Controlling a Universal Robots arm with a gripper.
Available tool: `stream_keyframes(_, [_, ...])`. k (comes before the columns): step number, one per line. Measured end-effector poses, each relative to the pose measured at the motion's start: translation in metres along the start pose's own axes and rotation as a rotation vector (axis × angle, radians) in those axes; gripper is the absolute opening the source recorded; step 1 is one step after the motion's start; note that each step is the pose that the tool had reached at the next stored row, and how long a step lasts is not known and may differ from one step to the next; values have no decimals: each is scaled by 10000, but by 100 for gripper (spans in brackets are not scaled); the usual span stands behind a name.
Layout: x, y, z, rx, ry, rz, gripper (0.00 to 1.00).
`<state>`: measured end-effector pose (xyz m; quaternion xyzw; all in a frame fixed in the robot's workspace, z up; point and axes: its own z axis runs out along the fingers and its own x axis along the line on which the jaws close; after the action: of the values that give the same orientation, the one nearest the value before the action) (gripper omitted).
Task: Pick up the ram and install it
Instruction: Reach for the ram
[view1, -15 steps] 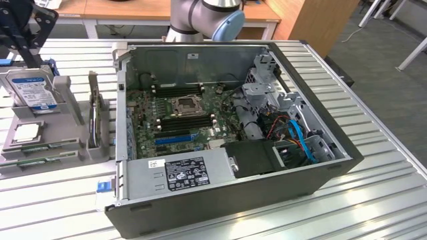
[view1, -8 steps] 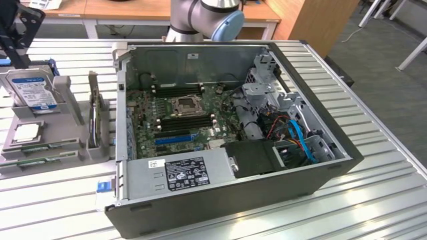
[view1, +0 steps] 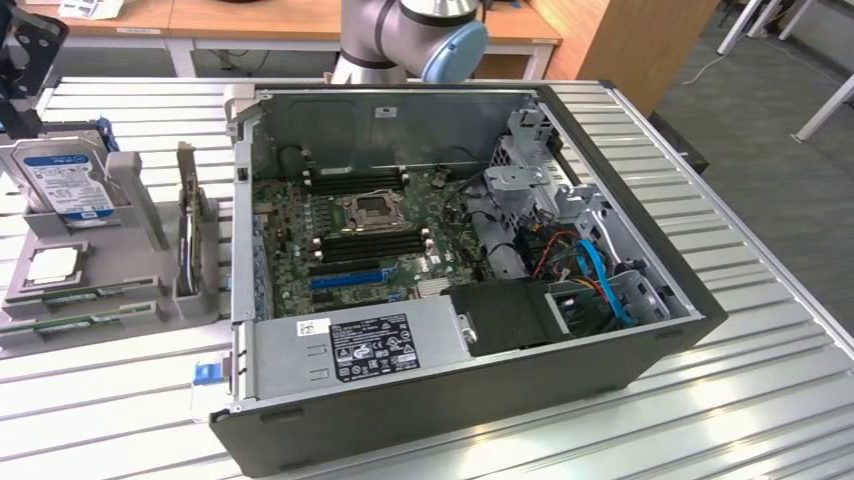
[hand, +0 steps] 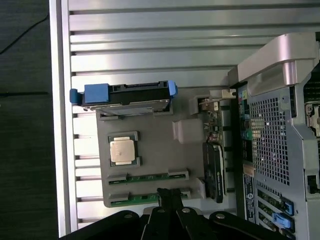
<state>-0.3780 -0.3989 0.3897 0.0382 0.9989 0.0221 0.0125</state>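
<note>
The slatted metal desk (view1: 747, 330) carries an open computer case (view1: 467, 420) lying on its side, with the motherboard (view1: 287, 215) exposed. The long black slots (view1: 374, 245) beside the processor socket look empty, so nothing appears installed yet.

On the exterior view's left, just beside the case, sits a grey holder (hand: 160, 145) with the spare parts. A hard drive (view1: 67, 180) stands upright at its far end and a square processor chip (hand: 123, 151) lies in the middle.

Along the holder's near edge, two green sticks lie flat in their own grooves: the ram (hand: 135, 199) in the outermost groove and a second stick (hand: 147, 176) just beside it.

The tool (hand: 169, 194) hangs above that outer groove with its fingers pressed together and nothing between them. It is still well above the ram, not touching it. By my reading the task is at its very start: neither the pick-up nor the installing is done.
</note>
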Motion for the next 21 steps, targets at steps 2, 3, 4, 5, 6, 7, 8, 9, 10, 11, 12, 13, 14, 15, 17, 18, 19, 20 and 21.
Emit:
stream_keyframes(2, [23,-2,2,0,0,1,10])
stream_keyframes(3, [34,-3,3,0,0,1,10])
stream_keyframes(4, [45,-4,4,0,0,1,10])
stream_keyframes(5, [56,-4,5,0,1,1,10])
stream_keyframes(6, [68,-5,7,-1,0,1,10])
stream_keyframes(7, [78,-6,8,-1,-1,2,10])
stream_keyframes(8, [89,-7,9,0,0,2,10])
stream_keyframes(9, [100,-8,10,0,0,1,10])
stream_keyframes(10, [112,-9,11,0,0,2,10])
stream_keyframes(11, [125,-10,13,-1,0,2,10])
stream_keyframes(12, [138,-11,13,0,0,3,10])
stream_keyframes(13, [150,-12,15,0,0,3,10])
stream_keyframes(14, [161,-13,16,0,0,2,10])
stream_keyframes(15, [173,-14,17,0,0,2,10])
stream_keyframes(17, [195,-16,17,0,1,3,10])
stream_keyframes(18, [202,-17,17,0,1,3,10])
stream_keyframes(19, [202,-16,17,0,1,2,10])
stream_keyframes(20, [202,-16,17,0,0,2,10])
stream_keyframes(21, [202,-17,17,0,0,2,10])
